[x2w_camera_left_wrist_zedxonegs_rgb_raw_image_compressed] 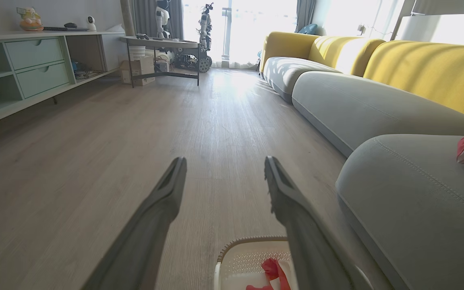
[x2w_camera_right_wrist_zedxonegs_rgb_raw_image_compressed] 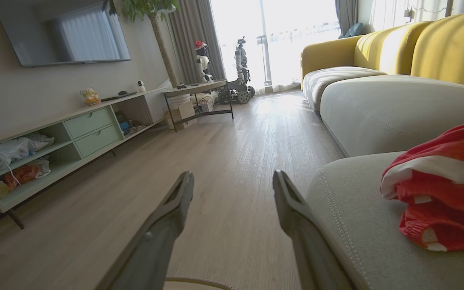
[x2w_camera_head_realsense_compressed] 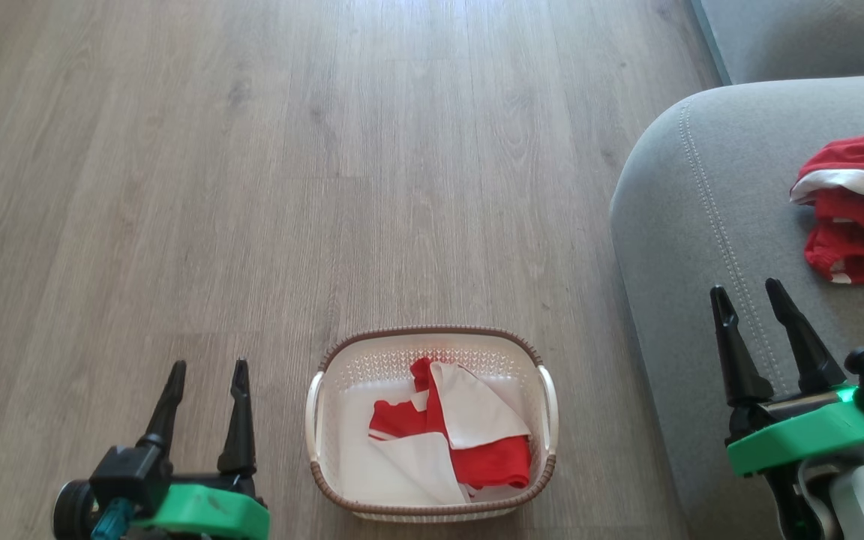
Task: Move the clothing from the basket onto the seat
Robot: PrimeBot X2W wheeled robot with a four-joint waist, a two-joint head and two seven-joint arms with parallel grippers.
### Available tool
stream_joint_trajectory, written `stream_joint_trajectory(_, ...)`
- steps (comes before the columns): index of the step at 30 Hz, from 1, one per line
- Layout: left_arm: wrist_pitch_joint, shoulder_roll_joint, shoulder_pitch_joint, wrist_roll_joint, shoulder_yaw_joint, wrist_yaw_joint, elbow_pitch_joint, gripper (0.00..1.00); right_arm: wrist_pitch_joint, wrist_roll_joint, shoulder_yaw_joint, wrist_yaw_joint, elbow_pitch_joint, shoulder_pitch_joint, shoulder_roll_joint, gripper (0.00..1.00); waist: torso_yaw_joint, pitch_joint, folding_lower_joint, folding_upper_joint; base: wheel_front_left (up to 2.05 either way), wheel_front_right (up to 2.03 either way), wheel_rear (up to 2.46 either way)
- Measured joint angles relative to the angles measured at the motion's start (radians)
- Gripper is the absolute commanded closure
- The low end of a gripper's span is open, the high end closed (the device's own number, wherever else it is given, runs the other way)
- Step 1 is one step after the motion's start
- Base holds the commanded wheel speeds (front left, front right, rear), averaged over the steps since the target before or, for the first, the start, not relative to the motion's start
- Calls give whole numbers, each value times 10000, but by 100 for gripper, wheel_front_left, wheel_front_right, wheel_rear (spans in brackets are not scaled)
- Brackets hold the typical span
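The basket (x2w_camera_head_realsense_compressed: 432,331) sits on the wood floor (x2w_camera_head_realsense_compressed: 252,187), low in the middle of the head view. Inside it lies some clothing (x2w_camera_head_realsense_compressed: 488,459), red and white, folded over and flat on the bottom. It stays below the rim.

The seat (x2w_camera_head_realsense_compressed: 702,225) is to the right of the basket, close by but not touching it. It is big and grey, with two rows of stitches near its round edge. On the seat, far to the right, rests a red pile (x2w_camera_head_realsense_compressed: 856,229) of more clothing with a white band. It is all bunched up.

The left gripper (x2w_camera_head_realsense_compressed: 207,366) is over the floor, to the left of the basket. Its two dark fingers stand apart, and there is nothing between them. The right gripper (x2w_camera_head_realsense_compressed: 745,289) is over the edge of the seat, near the red pile but not touching it. Its fingers are spread apart too, with nothing in them. Both grippers point away from the robot.

In the left wrist view, a corner of the basket peeks out under one finger. Yellow cushions (x2w_camera_left_wrist_zedxonegs_rgb_raw_image_compressed: 429,68) stand behind the grey seats.
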Motion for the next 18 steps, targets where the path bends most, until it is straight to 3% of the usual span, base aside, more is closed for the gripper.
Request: stream_joint_trajectory(18,0,-573,-39,424,372,-594,221,0,0,109,65,0,0,-22,-25,0,-126,313,0,0,0,0,0)
